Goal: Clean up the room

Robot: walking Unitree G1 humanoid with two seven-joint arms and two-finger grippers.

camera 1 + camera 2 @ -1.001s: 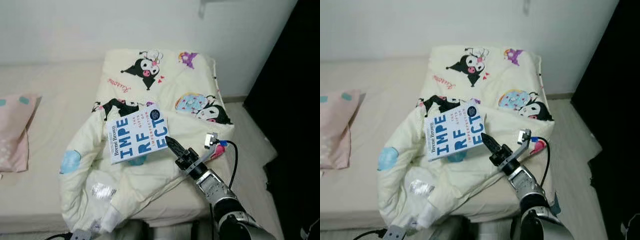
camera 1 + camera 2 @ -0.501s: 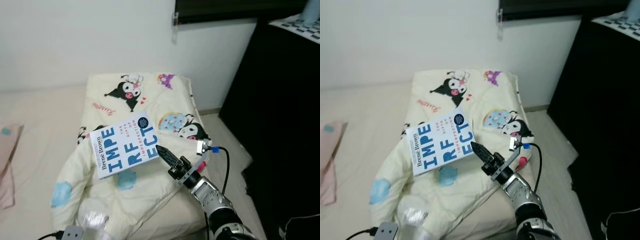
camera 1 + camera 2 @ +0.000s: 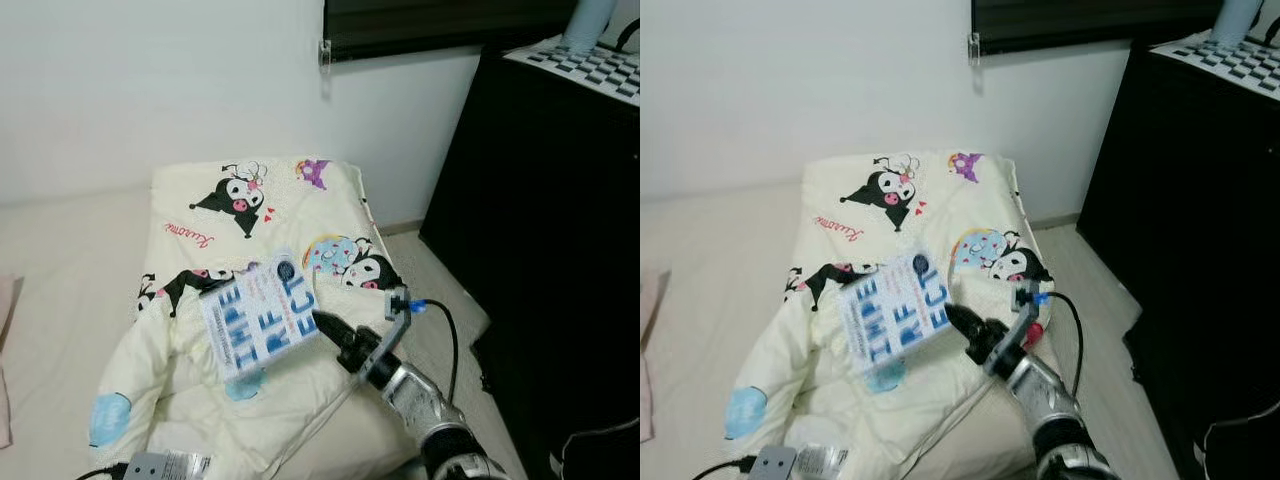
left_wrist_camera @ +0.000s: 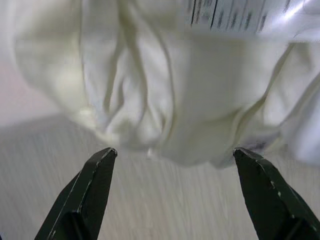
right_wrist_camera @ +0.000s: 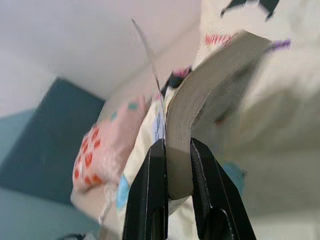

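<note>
My right gripper (image 3: 328, 327) is shut on a white paperback book (image 3: 259, 317) with big blue letters, lifted above the cream cartoon-print quilt (image 3: 250, 205) on the bed. In the right wrist view the two black fingers (image 5: 150, 190) pinch the book's page block (image 5: 200, 105), whose cover flaps loose. The book looks blurred and tilted. My left gripper (image 4: 175, 165) is open, its fingertips (image 4: 102, 160) hanging above the front edge of the quilt (image 4: 165, 95).
A tall black cabinet (image 3: 540, 200) stands to the right of the bed, with a checkered thing (image 3: 580, 62) on top. A strip of pale floor (image 3: 430, 290) runs between bed and cabinet. A dark window frame (image 3: 420, 25) sits on the white wall.
The camera has swung right and up, bringing the cabinet's top into view. The book in my right gripper has tipped more upright and gone blurred.
</note>
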